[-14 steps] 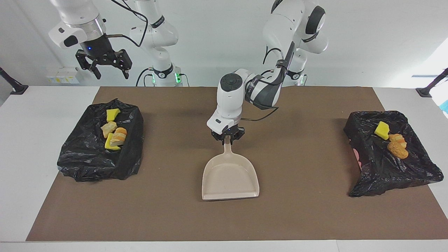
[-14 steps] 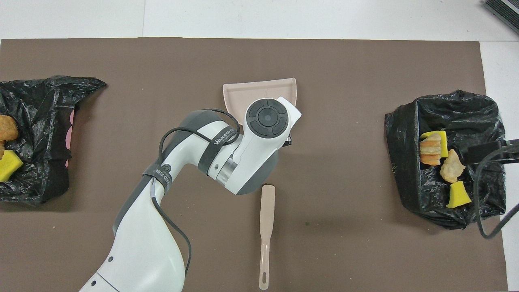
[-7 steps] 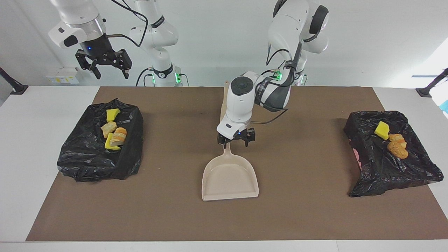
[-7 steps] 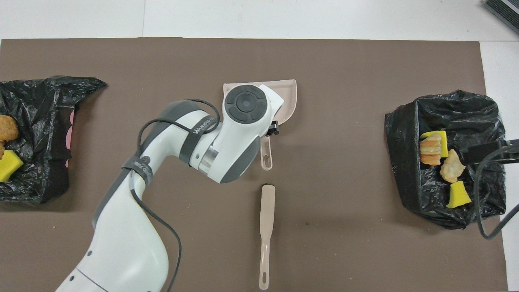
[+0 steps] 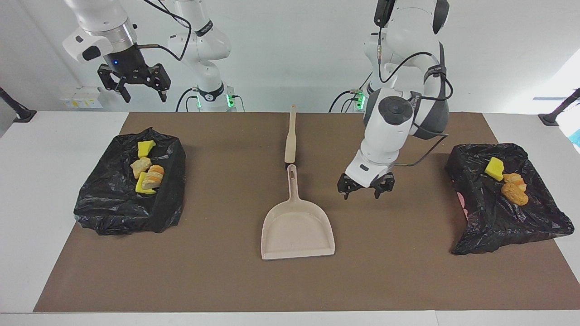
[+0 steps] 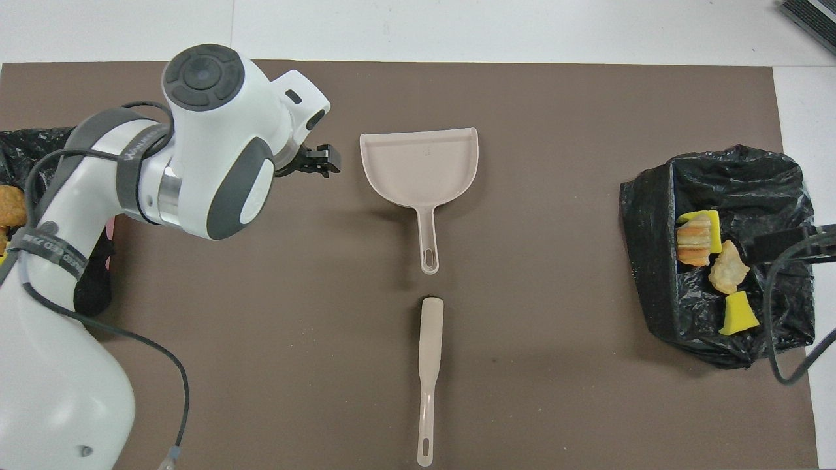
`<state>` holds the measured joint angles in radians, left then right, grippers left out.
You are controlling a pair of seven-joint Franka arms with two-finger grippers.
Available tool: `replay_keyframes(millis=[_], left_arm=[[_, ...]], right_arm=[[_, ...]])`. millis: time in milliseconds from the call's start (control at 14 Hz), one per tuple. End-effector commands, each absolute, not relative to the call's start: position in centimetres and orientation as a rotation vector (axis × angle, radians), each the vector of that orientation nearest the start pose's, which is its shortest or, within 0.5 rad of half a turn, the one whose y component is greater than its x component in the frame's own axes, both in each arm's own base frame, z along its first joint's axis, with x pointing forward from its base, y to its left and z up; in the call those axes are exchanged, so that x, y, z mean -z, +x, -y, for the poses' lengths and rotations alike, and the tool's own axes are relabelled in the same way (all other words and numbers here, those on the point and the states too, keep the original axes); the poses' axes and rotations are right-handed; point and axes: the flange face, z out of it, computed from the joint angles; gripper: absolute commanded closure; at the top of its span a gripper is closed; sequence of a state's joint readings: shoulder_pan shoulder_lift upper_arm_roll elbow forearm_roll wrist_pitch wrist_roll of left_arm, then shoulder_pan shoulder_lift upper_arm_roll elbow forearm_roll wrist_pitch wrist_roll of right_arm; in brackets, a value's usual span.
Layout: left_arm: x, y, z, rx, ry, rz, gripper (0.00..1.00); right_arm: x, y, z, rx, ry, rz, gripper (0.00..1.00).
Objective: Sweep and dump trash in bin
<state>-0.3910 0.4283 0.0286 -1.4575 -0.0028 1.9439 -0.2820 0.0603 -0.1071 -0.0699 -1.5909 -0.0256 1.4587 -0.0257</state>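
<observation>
The right gripper (image 5: 134,87) hangs high in the air over the right arm's end of the table, fingers spread apart and holding nothing; that arm waits. Under and in front of it, at that end of the brown mat (image 5: 217,280), sits a bin lined with a black bag (image 5: 122,208). Four bits of trash lie in it: a yellow sponge chunk (image 5: 145,147) nearest the robots, a tan bread lump (image 5: 140,167), then a crusty orange-brown piece (image 5: 155,175) lying on another yellow sponge chunk (image 5: 144,189).

At the middle of the mat lies a beige scraper (image 5: 290,135), its thin handle toward the robots' edge. Just past its blade, a small gap between them, lies the beige dustpan (image 5: 297,228), handle pointing at the scraper and open mouth toward the edge farthest from the robots — the pan is bare.

The left gripper (image 5: 366,188) hangs some way above bare mat beside the dustpan's handle, toward the left arm's end, well clear of it. Its fingers stand apart with nothing between them.

At the left arm's end of the mat sits a second bin in a black bag (image 5: 503,226), one side slumped outward. It holds the rest of the trash — a yellow sponge chunk (image 5: 494,168) and two orange-brown bread lumps (image 5: 514,188) touching each other.
</observation>
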Motion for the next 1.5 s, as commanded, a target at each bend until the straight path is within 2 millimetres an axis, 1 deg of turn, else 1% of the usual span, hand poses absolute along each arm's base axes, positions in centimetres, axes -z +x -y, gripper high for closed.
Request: replay_keyframes(millis=[0, 71, 285, 427, 570, 641, 783, 997, 1068, 1139, 1210, 1281, 1424], left_arm=[[-45.9, 65.2, 19.4, 0.057, -3.148, -0.215, 0.00], [-46.5, 65.4, 17.5, 0.048, -3.143, -0.263, 0.00], [-47.4, 66.4, 11.0, 0.057, -3.140, -0.282, 0.00], [-48.4, 66.6, 6.9, 0.073, -3.148, -0.306, 0.00], [-49.7, 66.2, 3.3, 0.071, -3.149, -0.346, 0.00], [-50.3, 65.9, 2.6, 0.069, -3.149, -0.347, 0.00], [-52.1, 65.0, 2.4, 0.069, -3.148, -0.339, 0.00], [-55.5, 62.4, 2.3, 0.003, -3.150, -0.335, 0.00], [-57.1, 61.5, 2.2, 0.008, -3.148, -0.326, 0.00], [-58.2, 60.7, 2.1, 0.003, -3.147, -0.327, 0.00], [-58.6, 60.0, 2.1, -0.036, -3.146, -0.330, 0.00], [-58.4, 59.2, 1.8, -0.083, -3.137, -0.333, 0.00], [-57.8, 57.9, 1.6, -0.092, -3.116, -0.334, 0.00]], right_arm=[[-66.5, 50.4, 0.7, -0.032, -3.155, 0.075, 0.00], [-66.5, 50.5, 0.6, -0.030, -3.156, 0.075, 0.00], [-66.6, 50.5, 0.7, -0.028, -3.155, 0.072, 0.00], [-66.6, 50.5, 0.6, -0.028, -3.156, 0.075, 0.00], [-66.5, 50.5, 0.7, -0.030, -3.155, 0.072, 0.00], [-66.6, 50.5, 0.7, -0.028, -3.155, 0.072, 0.00], [-66.5, 50.5, 0.7, -0.030, -3.157, 0.072, 0.00], [-66.5, 50.5, 0.7, -0.030, -3.155, 0.072, 0.00], [-66.5, 50.5, 0.7, -0.030, -3.155, 0.072, 0.00], [-66.6, 50.5, 0.7, -0.028, -3.155, 0.072, 0.00], [-66.6, 50.5, 0.7, -0.028, -3.155, 0.072, 0.00], [-66.5, 50.5, 0.7, -0.030, -3.155, 0.072, 0.00], [-66.5, 50.5, 0.7, -0.030, -3.155, 0.072, 0.00]])
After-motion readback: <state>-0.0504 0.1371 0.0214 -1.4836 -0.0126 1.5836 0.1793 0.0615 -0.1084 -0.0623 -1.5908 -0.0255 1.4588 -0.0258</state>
